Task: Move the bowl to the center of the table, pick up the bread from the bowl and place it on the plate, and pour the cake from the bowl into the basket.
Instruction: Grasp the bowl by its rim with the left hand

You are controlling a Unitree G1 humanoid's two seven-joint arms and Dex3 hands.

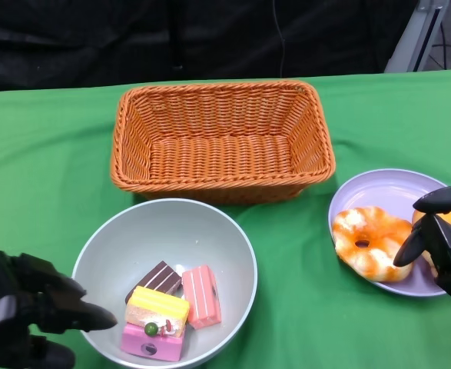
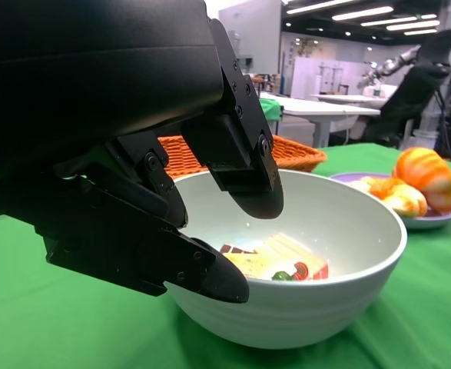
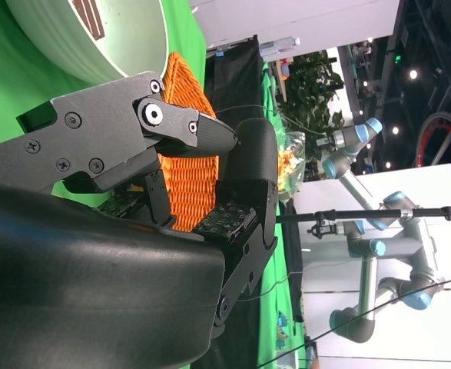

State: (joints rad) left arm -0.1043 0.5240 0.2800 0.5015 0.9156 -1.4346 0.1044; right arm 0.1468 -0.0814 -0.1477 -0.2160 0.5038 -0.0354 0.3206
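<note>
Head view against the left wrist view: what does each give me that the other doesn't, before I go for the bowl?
Only the head view shows the right hand over the plate, the basket's empty inside, and all the cake pieces heaped together.

Only the left wrist view shows the left hand's fingers straddling the bowl's near rim, one over the inside, one outside, and the room beyond the table.

Both show the bowl with cake in it, the basket, and bread already on the plate.

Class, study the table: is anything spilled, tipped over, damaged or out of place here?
Nothing stands out. The bowl sits upright with the cake pieces inside, the basket stands level, and the breads lie on the plate. Nothing has spilled.
</note>
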